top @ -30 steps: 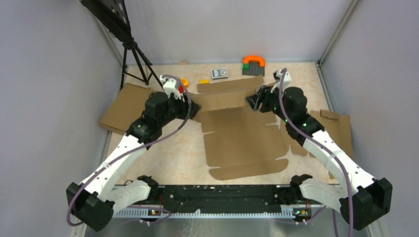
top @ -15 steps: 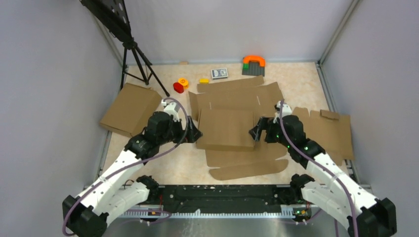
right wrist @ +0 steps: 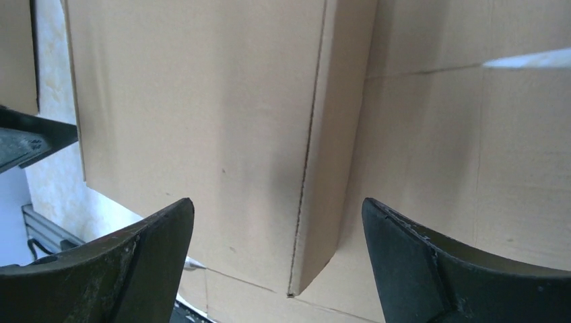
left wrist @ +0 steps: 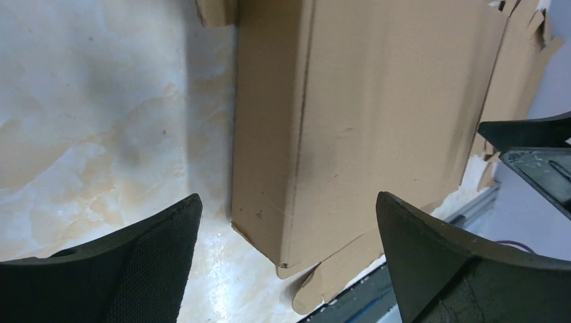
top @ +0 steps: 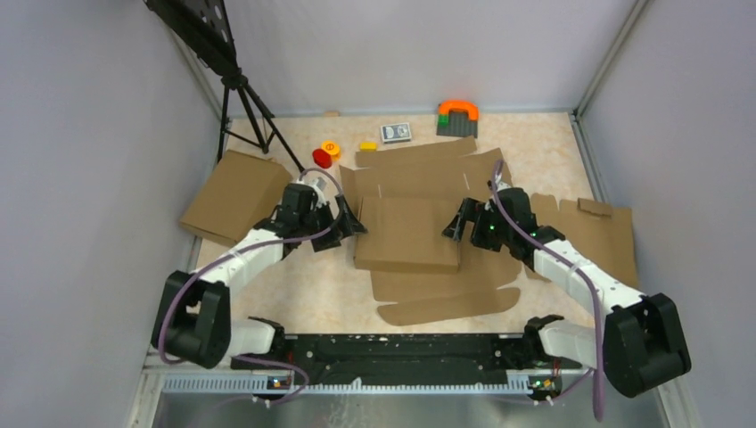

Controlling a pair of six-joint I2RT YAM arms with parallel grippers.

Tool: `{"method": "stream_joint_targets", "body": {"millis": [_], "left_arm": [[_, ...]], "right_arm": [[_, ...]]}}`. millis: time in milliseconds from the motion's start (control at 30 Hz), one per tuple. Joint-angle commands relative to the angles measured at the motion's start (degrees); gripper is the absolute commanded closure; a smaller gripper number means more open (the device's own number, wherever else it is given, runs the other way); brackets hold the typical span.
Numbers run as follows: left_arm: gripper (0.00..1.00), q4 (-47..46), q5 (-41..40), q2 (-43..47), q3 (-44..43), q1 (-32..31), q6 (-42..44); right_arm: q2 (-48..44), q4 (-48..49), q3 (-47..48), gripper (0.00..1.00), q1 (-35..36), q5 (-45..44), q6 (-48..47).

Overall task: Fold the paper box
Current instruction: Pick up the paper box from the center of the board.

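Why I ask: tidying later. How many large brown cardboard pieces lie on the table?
3: the flapped paper box, centre; a plain slab, left; another flapped sheet, right. Others may be hidden.

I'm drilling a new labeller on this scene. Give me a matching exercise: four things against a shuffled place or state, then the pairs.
Things
1. large brown corrugated cardboard paper box
2. plain brown cardboard slab
3. orange arch-shaped block
4. small red cylinder

Places or states
a. farthest back of the four
b. folded over, between the open left claw and right claw
c. beside a yellow-orange disc
d. far left, by the black tripod

Pairs: 1-b, 2-d, 3-a, 4-c
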State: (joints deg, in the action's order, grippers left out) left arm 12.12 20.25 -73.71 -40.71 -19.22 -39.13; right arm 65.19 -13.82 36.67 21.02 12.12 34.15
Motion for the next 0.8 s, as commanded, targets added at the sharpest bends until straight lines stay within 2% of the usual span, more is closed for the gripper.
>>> {"method": "stream_joint_targets", "body": {"millis": [0, 133, 300, 433, 567, 667, 767], "left_arm": [[0.01, -9.85, 12.26, -3.6, 3.11, 2.22, -2.95], [0.01, -11.68, 15.01, -5.35, 4.9, 2.7, -3.18], [0.01, -16.08, 16.52, -5.03, 8.92, 4.45, -4.9], [0.01, -17.41, 18.36, -5.17, 10.26, 5.4, -4.37], [0.01, -22.48, 23.82, -8.04, 11.04, 5.42, -5.13], [0.01, -27.19, 25.71, -9.57, 12.13, 5.42, -7.34], [0.01, -31.51, 27.77, -11.71, 12.96, 5.42, -9.98]], "right_arm": [[0.23, 6.24, -3.38, 0.09, -1.8, 5.63, 2.51], [3.24, 8.91, -5.35, 0.17, -2.22, 6.02, 2.58], [4.19, 13.36, -9.54, 0.39, -6.0, 8.29, 2.76], [4.01, 20.35, -13.67, 0.46, -8.8, 13.94, 3.62], [6.31, 23.03, -15.63, 0.6, -10.29, 17.46, 3.96], [8.48, 28.57, -17.81, 0.64, -12.84, 22.68, 5.86], [10.2, 29.43, -18.21, 0.67, -14.0, 24.22, 5.43]]}}
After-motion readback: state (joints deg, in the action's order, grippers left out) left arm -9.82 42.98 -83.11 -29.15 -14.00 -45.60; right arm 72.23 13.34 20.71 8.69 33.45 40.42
